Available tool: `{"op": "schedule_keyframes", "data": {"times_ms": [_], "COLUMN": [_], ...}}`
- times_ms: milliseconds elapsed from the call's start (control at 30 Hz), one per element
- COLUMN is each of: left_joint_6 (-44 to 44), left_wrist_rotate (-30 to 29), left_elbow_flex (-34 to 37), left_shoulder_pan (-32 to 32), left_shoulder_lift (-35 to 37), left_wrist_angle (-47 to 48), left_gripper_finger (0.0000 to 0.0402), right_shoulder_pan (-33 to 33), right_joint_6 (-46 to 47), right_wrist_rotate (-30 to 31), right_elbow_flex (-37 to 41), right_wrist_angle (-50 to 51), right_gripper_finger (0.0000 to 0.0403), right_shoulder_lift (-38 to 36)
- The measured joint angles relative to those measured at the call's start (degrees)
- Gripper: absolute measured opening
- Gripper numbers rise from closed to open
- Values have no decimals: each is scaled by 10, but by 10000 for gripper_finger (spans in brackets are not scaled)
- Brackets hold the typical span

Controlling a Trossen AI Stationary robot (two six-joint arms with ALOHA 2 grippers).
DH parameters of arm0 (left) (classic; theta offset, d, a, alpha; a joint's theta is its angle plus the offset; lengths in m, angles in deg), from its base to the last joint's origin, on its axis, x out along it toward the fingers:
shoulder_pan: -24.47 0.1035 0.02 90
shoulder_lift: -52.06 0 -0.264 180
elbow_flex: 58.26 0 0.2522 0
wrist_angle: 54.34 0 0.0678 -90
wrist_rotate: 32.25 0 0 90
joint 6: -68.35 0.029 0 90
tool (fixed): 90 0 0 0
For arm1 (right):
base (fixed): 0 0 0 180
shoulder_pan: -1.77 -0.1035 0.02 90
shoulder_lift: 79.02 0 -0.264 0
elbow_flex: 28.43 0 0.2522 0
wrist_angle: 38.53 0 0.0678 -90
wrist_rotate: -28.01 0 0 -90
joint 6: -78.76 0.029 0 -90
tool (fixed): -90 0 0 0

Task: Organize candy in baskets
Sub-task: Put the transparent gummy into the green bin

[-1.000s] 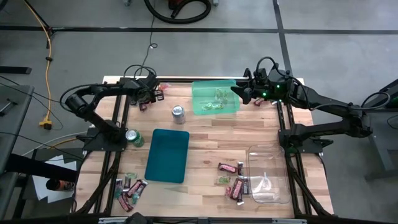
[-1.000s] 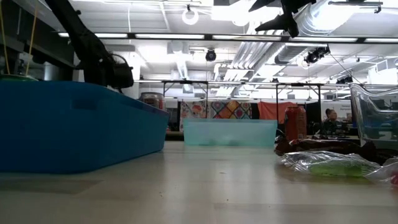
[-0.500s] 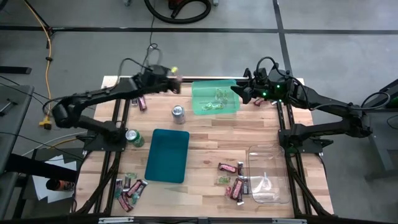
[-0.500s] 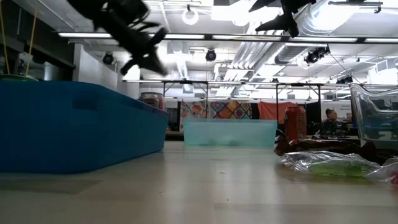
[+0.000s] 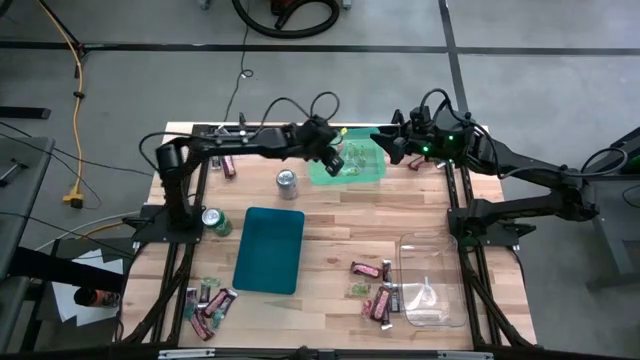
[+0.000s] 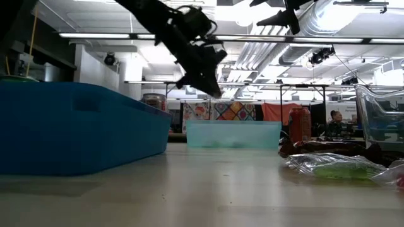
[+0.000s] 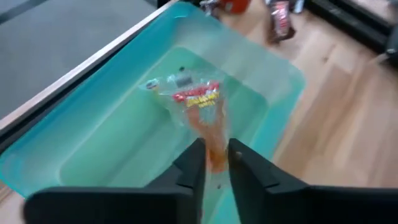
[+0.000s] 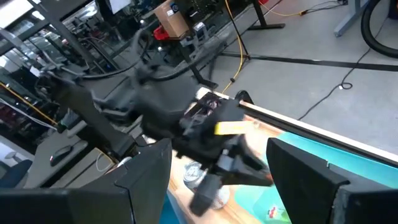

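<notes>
Wooden tabletop (image 5: 360,215) — candy (image 5: 375,290) mostly unsorted; left hand (image 7: 214,163), pinching a wrapped sweet (image 7: 205,121), hovers over the green basket (image 5: 372,172); right hand (image 5: 392,148) spread — waiting.

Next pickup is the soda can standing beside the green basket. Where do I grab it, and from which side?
Grip the soda can across its round side wall, coming straight down from above. It stands upright with bare wood around it. The green basket is close, so set the fingers parallel to that wall.

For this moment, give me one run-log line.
left gripper: shut on wrapped candy, above light green basket | right gripper: open, waiting beside basket
</notes>
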Motion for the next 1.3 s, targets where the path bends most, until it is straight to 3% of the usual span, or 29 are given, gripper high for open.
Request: {"op": "schedule_keyframes", "data": {"times_ms": [133, 300, 467, 567, 733, 867, 967, 1033, 1167, 1300], "left_joint_6": [2, 3, 6, 8, -8, -73, -106, -108, -69, -35], "left_wrist_rotate": [9, 40, 103, 105, 90, -21, -111, -117, -41, 36], "left_elbow_flex": [-56, -84, -74, -34, 93, 198, 251, 256, 238, 199], "left_shoulder_pan": [16, 31, 39, 27, 6, 22, 70, 128, 254, 328], "left_shoulder_lift": [-27, -12, 36, 88, 216, 317, 362, 364, 309, 203], "left_wrist_angle": [59, 125, 201, 182, 82, 71, 96, 114, 160, 206], "left_gripper_finger": [118, 187, 216, 217, 214, 214, 214, 214, 214, 214], "right_shoulder_pan": [0, 0, -1, -3, -13, -13, -11, -9, -1, 7], "right_joint_6": [0, 0, 0, 0, -8, -15, -16, -18, -18, -7], "right_wrist_rotate": [0, -5, -86, -142, -136, -108, -82, -67, -60, -60], "right_elbow_flex": [0, 0, 0, 0, 0, 0, 0, 0, 0, 0], "right_wrist_angle": [0, 1, 26, 57, 87, 86, 86, 86, 86, 85], "right_gripper_finger": [259, 259, 259, 259, 259, 259, 259, 259, 259, 259], "right_shoulder_lift": [0, 0, 0, 0, 0, 0, 0, 0, 6, 19]}}
